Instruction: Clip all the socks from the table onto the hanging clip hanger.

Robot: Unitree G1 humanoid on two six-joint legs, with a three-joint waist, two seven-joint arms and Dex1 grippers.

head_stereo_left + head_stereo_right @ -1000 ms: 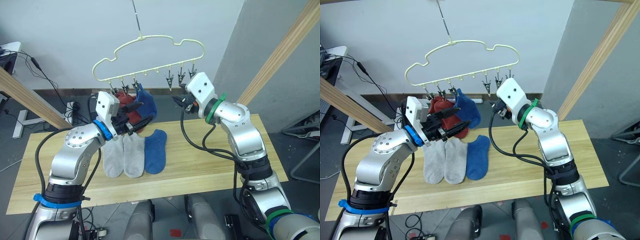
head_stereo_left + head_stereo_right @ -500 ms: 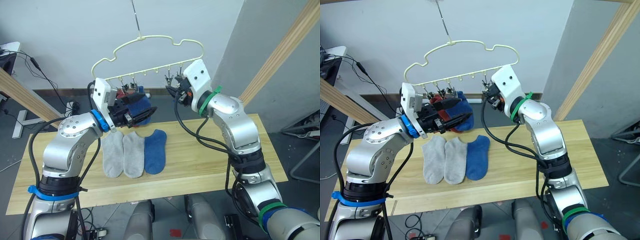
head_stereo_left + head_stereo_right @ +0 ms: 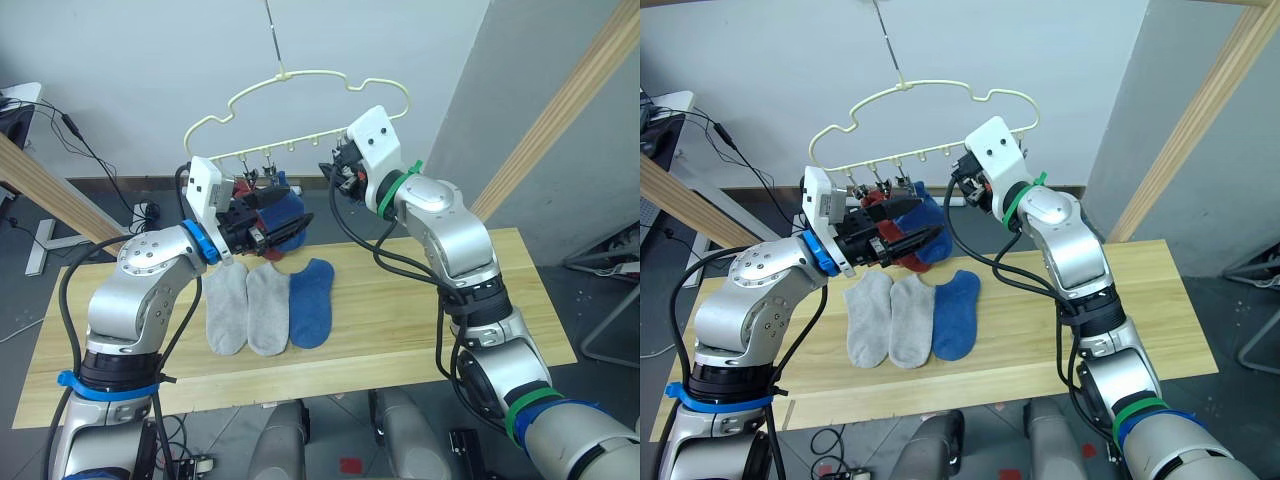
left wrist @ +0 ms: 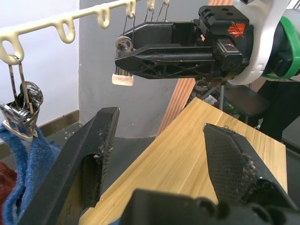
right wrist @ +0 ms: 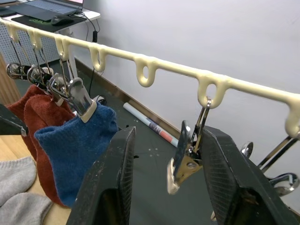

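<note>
The pale yellow-green clip hanger hangs above the table. Two red socks and a blue sock hang from clips at its left end. Two grey socks and another blue sock lie flat side by side on the wood. My left gripper is open and empty, just below and in front of the hung blue sock. My right gripper is open, its fingers on either side of a free metal clip near the middle of the bar.
Thick wooden poles slant up at the right and the left. Further free clips hang to the right along the bar. Cables and a desk leg lie on the floor behind the table's left end.
My right gripper has moved left along the hanger bar, up to the free clip. My left gripper rose from beside the hung socks a second ago and has since held still.
</note>
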